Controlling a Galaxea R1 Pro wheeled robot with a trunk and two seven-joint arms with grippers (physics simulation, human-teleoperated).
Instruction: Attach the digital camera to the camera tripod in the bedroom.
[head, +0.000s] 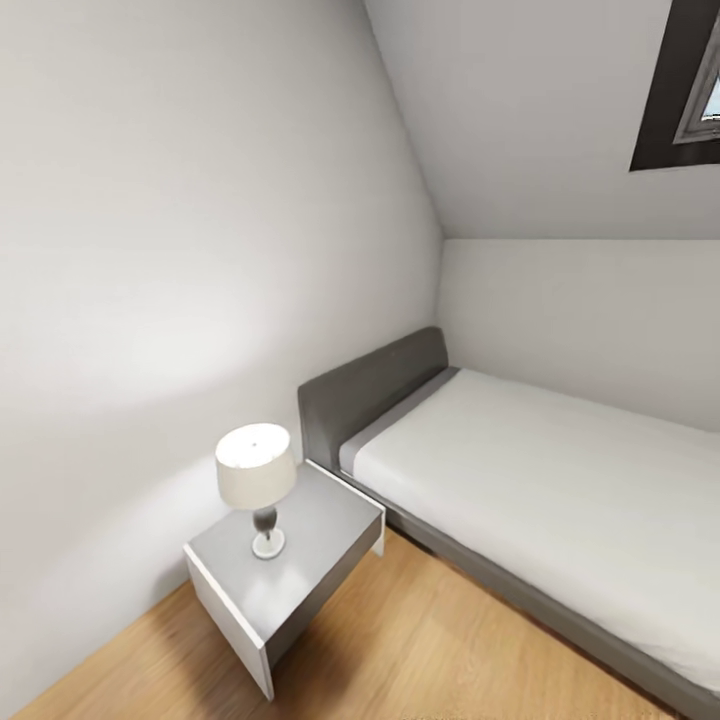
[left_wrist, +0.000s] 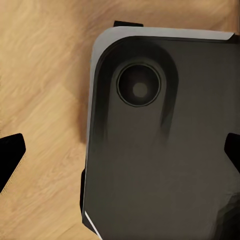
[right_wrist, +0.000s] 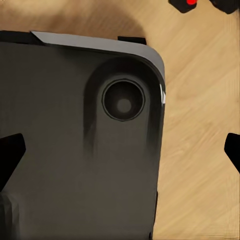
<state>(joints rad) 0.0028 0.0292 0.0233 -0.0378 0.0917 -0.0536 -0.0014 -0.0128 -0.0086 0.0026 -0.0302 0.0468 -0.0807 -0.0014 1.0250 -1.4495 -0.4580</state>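
I am in the bedroom, facing a corner where a bed with a white mattress (head: 560, 490) and grey headboard (head: 370, 385) stands. The camera tripod is out of view. At the edge of the right wrist view a small black thing with a red spot (right_wrist: 189, 4) lies on the wood floor; it is too cut off to tell whether it is the digital camera. My left gripper (left_wrist: 120, 155) and right gripper (right_wrist: 120, 152) hang open over my dark base, with nothing between their fingers.
A grey nightstand (head: 320, 545) stands against the left wall beside the bed, with a white-shaded table lamp (head: 257, 480) on it. Light wood floor (head: 420, 650) runs between the nightstand and the bed. A dark-framed window (head: 685, 85) sits in the sloped ceiling.
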